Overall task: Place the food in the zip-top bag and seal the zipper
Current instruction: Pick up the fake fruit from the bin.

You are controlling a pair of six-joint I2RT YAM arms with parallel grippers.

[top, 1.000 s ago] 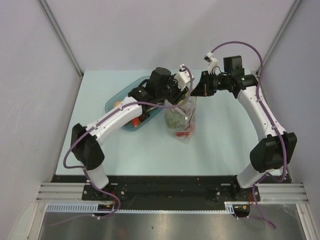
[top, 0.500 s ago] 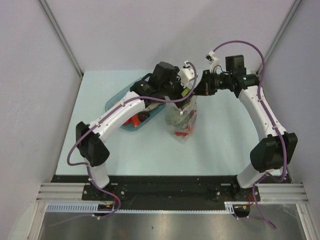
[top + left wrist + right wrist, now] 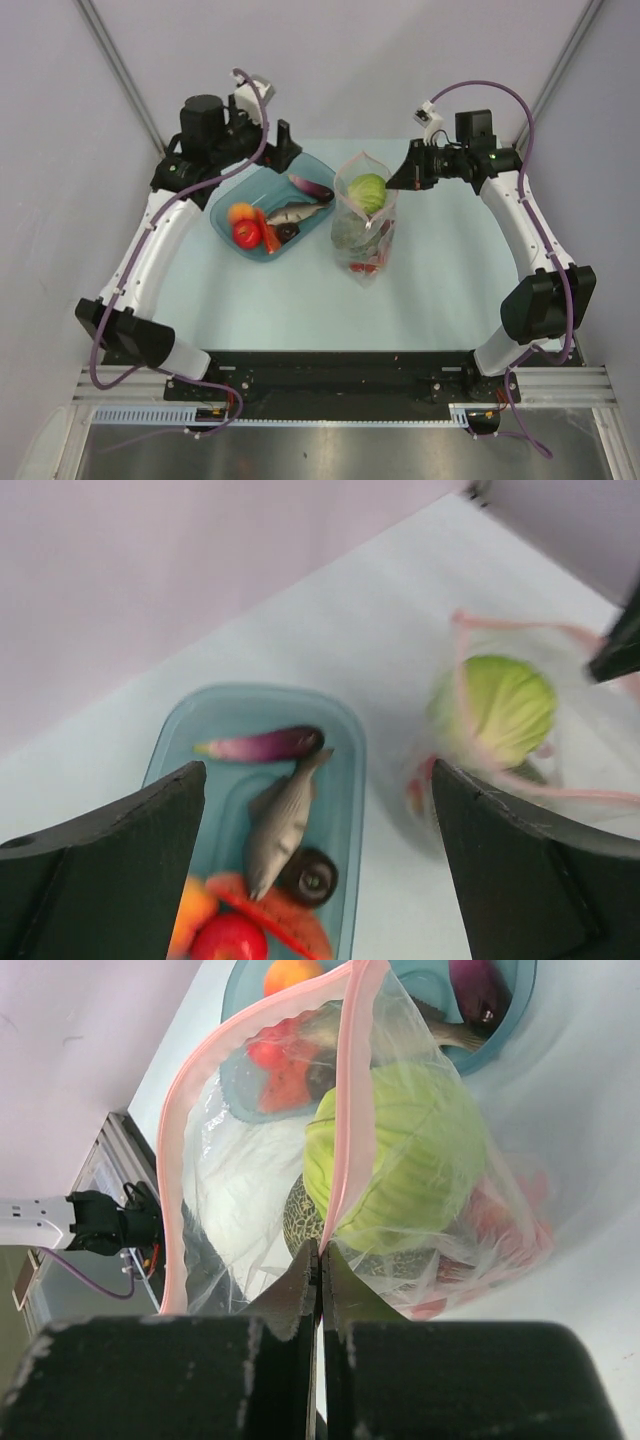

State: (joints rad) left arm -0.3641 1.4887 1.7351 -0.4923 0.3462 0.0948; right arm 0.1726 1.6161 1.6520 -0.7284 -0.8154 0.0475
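Our right hand (image 3: pixel 402 172) is pinched shut on the pink zipper (image 3: pixel 345 1110) of the zip-top bag (image 3: pixel 378 232), which stands open-mouthed on the tabletop (image 3: pixel 450 280) just right of the blue tray (image 3: pixel 262 185). The light green cabbage (image 3: pixel 368 192) sits inside, over the dark squash (image 3: pixel 349 236). Our left hand (image 3: pixel 281 150), spread wide and empty, hovers above the tray's far edge; eggplant (image 3: pixel 310 185), fish (image 3: pixel 292 213), tomato (image 3: pixel 246 232) and orange (image 3: pixel 240 211) lie in it.

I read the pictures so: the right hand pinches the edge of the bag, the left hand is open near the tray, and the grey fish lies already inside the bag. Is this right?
Not quite. The grey fish is not in the bag; it lies in the blue tray, as the left wrist view shows. The rest holds.
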